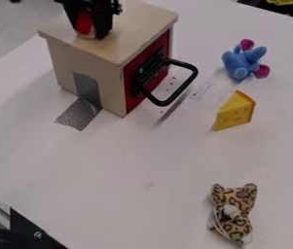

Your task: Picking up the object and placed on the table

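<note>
The upper part of the gripper (pixel 95 34) is cut off by the top edge of the view, and its dark fingers hide much of the red object (pixel 83 22) between them, so its full shape cannot be made out. What shows of the object is bright red, with a small pale patch low down near the fingertips. The gripper is closed around it, over the top of the wooden box (pixel 126 46); whether the object touches that top is hard to tell. The box stands on the surface (pixel 142 163) beneath the gripper.
</note>
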`<state>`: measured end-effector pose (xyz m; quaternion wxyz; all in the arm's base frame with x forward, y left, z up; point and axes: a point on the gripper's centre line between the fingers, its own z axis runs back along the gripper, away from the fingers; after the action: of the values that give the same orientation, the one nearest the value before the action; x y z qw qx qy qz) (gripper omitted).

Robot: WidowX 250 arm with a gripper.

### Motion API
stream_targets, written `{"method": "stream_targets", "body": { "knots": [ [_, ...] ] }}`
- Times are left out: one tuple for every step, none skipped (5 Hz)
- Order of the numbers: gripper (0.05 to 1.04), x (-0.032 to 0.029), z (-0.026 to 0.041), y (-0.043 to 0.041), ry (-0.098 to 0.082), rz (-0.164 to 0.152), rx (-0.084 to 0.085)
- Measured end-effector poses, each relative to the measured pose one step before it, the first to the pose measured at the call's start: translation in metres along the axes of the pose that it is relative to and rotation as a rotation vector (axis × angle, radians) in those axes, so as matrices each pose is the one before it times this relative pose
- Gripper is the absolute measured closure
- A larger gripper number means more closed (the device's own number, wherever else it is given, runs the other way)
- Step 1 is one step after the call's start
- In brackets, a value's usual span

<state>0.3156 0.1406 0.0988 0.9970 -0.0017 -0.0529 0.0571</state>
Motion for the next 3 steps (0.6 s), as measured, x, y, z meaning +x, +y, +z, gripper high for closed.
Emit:
{"method": "stream_targets", "body": {
  "knots": [
    [0.158,-0.00452,0.00726,-0.00417,0.0318,0.0122,-0.0252],
    [0.077,-0.00322,0.00533,-0.0045,0.0362,0.0066,-0.0314],
    [0.084,-0.00481,0.01999,-0.00482,-0.0166,-0.0108,-0.0021]
  ]
}}
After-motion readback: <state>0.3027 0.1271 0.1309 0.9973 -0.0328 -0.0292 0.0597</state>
